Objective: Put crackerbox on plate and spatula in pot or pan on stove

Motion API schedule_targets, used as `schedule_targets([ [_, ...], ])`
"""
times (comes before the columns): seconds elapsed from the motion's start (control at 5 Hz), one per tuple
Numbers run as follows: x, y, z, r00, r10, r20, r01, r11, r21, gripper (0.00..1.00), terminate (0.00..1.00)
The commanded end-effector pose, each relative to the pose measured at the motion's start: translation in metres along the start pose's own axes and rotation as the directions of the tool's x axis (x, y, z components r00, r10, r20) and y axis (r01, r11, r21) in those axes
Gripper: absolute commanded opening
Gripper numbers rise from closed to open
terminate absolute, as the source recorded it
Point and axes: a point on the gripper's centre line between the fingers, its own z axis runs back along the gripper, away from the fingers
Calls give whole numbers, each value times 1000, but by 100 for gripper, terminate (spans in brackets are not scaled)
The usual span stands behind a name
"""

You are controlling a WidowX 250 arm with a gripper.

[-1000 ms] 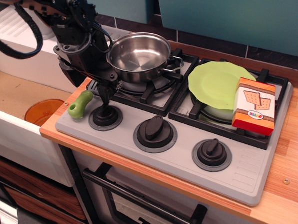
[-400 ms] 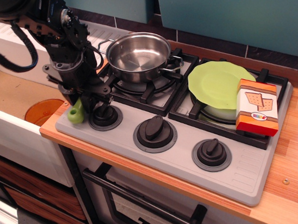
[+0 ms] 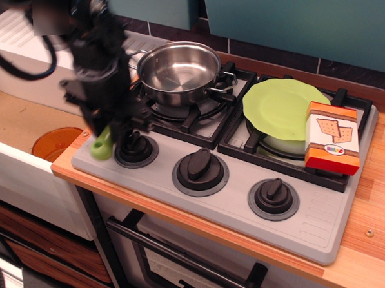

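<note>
The spatula's lime-green handle (image 3: 102, 147) pokes out at the stove's (image 3: 313, 231) front left corner; its grey blade is hidden behind my gripper. My gripper (image 3: 116, 130) is down over the spatula, its fingers around the handle's upper part; whether they are closed on it does not show. The empty steel pot (image 3: 179, 70) sits on the back left burner, just right of the gripper. The crackerbox (image 3: 332, 138) stands on the right burner, leaning on the front right edge of the lime-green plate (image 3: 278, 107).
Three black knobs (image 3: 200, 169) line the stove's front; the left one (image 3: 136, 149) is right beside the gripper. An orange-brown disc (image 3: 53, 141) lies in the sink to the left. A wooden counter (image 3: 376, 199) lies to the right.
My gripper has moved left and down from beside the pot onto the spatula. It now covers most of the handle. The crackerbox has shifted slightly.
</note>
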Motion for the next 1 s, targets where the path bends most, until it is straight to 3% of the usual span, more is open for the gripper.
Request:
schedule_targets([
  [0.0,30,-3,70,999,-37,-22,38,998,51,0,0],
  [0.2,44,-5,85,998,-49,-36,51,998,43,0,0],
  [0.8,92,-8,64,996,-83,38,84,996,-21,0,0],
])
